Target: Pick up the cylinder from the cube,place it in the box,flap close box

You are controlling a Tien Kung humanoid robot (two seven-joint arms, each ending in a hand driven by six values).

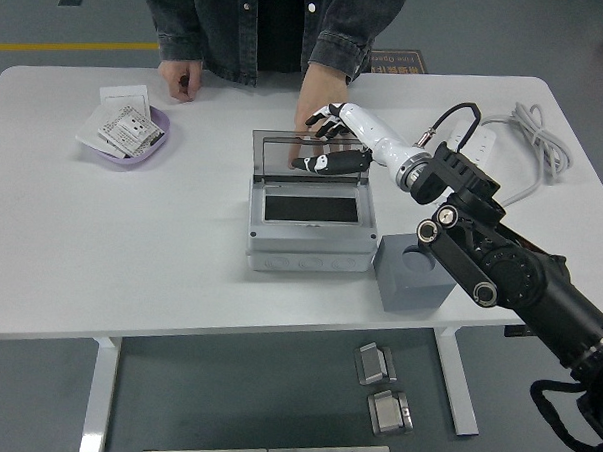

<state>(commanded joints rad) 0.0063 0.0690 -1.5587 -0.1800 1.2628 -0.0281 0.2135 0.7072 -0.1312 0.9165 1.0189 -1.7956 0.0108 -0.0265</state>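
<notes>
A bowl of cards sits near the bench's far left corner. The box stands mid-bench, lid upright; I cannot see the cylinder. My right hand, fingers spread and empty, is behind the lid's top edge. Pushing off-centre could skid the box; a person's hand is close behind.

**Crowded behind the box, open on the left**

The box sits mid-table with its clear lid standing up. Just behind the lid, the right hand and a person's hand fill the gap. The grey cube blocks the box's right side. The purple bowl sits near the far left corner. The table is bare along its near left edge.
</notes>
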